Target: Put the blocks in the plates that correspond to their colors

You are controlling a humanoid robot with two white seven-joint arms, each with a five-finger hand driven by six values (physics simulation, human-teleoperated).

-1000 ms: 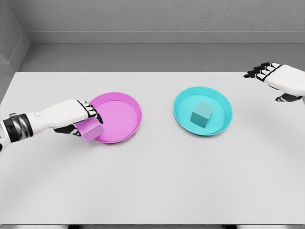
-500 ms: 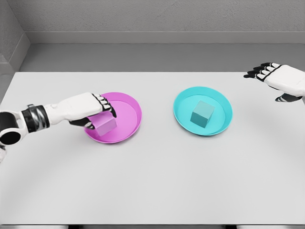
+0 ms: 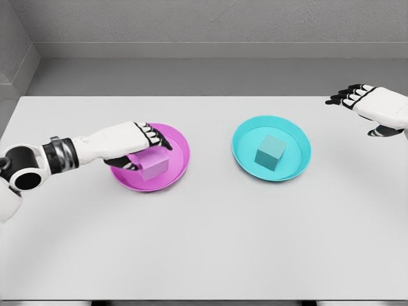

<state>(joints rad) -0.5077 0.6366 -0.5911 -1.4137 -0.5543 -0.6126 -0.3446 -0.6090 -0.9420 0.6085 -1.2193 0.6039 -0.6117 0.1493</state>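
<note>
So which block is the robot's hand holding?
The pink block, gripped by the left hand over the pink plate. The teal block sits alone in the teal plate, with no hand near it.

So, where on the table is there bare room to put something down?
The table is bare along the whole front, below both plates, and between the pink plate and the cyan plate. Crowded: the left hand grips the pink block inside the pink plate; the cyan block sits in the cyan plate.
</note>
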